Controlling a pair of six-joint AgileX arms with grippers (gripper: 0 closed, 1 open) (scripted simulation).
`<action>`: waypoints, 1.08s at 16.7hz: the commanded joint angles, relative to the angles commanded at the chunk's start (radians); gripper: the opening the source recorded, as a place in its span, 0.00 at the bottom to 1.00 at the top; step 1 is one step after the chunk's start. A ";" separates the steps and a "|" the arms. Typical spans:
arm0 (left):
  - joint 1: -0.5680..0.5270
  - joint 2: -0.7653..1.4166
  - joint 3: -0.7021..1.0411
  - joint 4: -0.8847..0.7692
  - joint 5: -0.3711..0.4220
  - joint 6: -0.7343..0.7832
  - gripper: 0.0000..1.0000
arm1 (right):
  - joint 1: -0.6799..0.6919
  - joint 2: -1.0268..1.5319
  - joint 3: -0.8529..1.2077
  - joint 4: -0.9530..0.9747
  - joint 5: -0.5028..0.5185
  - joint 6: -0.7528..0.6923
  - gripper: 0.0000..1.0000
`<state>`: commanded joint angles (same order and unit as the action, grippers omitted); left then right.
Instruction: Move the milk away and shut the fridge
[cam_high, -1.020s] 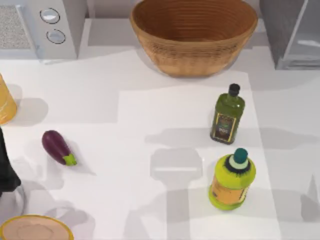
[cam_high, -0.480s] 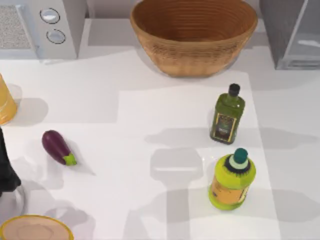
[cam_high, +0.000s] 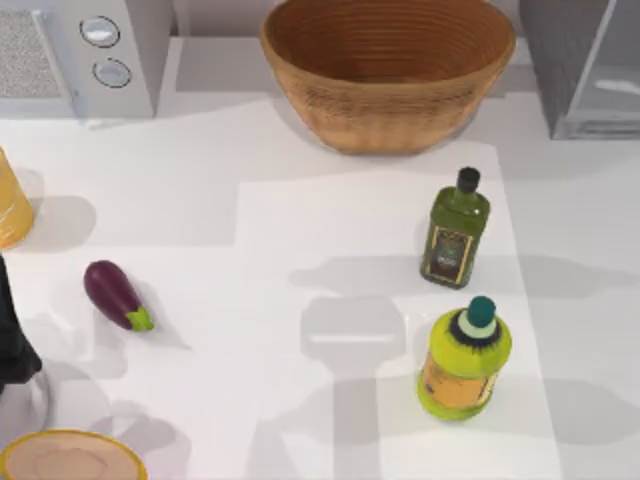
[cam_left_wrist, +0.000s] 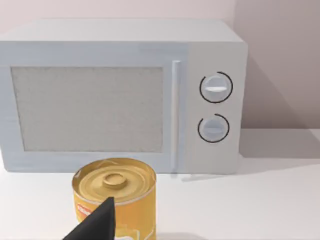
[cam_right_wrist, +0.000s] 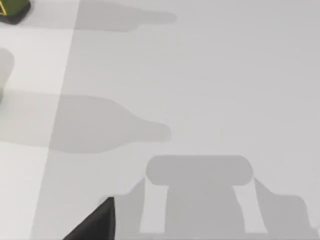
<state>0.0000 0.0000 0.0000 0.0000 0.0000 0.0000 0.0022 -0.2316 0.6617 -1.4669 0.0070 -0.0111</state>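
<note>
A: Status?
B: Fridge at the far right corner, pale inside facing the table, so it reads as open. Milk: can't place it from here. Microwave far left, basket between them.
A: Arms?
B: Left arm at the left edge, left gripper facing the can. Right gripper over bare table near the olive bottle. Can't tell how far either is open; nothing seen held.
A: Risks?
B: Right arm's way to the fridge passes the olive bottle and the yellow-green bottle — both tall, a sweep could tip them. Shutting the door with the milk unlocated could jam it. Eggplant is well apart.
A: Labels?
B: Nothing legible on can or bottles
</note>
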 joint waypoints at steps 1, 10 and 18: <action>0.000 0.000 0.000 0.000 0.000 0.000 1.00 | -0.010 0.010 0.006 -0.002 -0.007 -0.010 1.00; 0.000 0.000 0.000 0.000 0.000 0.000 1.00 | -0.521 0.568 0.222 -0.096 -0.269 -0.559 1.00; 0.000 0.000 0.000 0.000 0.000 0.000 1.00 | -1.233 1.381 0.473 -0.112 -0.649 -1.333 1.00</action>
<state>0.0000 0.0000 0.0000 0.0000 0.0000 0.0000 -1.2304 1.1496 1.1345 -1.5786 -0.6418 -1.3441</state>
